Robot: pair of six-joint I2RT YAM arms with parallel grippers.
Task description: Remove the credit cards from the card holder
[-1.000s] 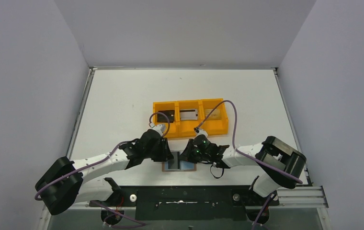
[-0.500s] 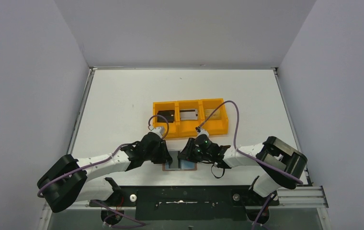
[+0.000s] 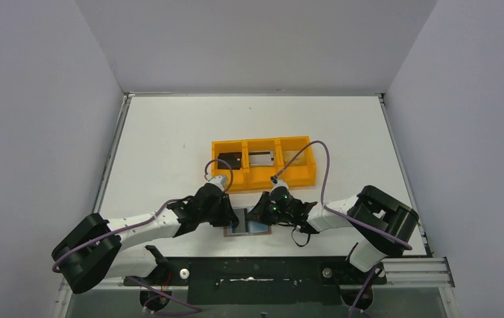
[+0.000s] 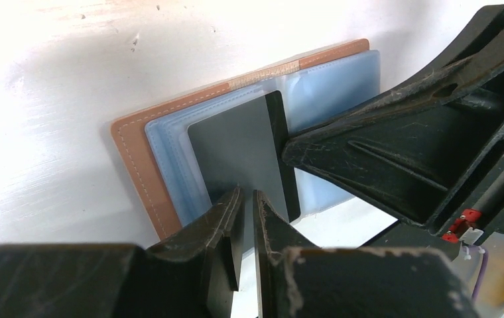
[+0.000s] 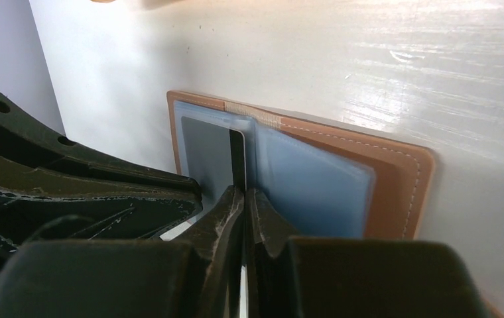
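The brown card holder (image 3: 260,228) lies open near the table's front edge, its grey-blue inside up (image 4: 329,86) (image 5: 315,179). A dark grey credit card (image 4: 236,146) (image 5: 206,152) stands tilted over its left panel. My right gripper (image 5: 244,195) (image 3: 258,213) is shut on that card's edge. My left gripper (image 4: 248,199) (image 3: 232,213) is at the card's near edge, its jaws almost together with a slim gap and nothing seen between them. More credit cards lie in the orange tray: a black one (image 3: 231,161), a silvery one (image 3: 261,158) and a tan one (image 3: 294,157).
The orange three-compartment tray (image 3: 262,180) stands just beyond both grippers at mid-table. The right gripper's fingers (image 4: 382,132) crowd the left wrist view, and the left gripper's fingers (image 5: 103,192) crowd the right wrist view. The black base rail (image 3: 256,271) runs just in front of the holder.
The left jaws have narrowed. The right arm's elbow has shifted a little to the left. Both grippers stay over the holder.
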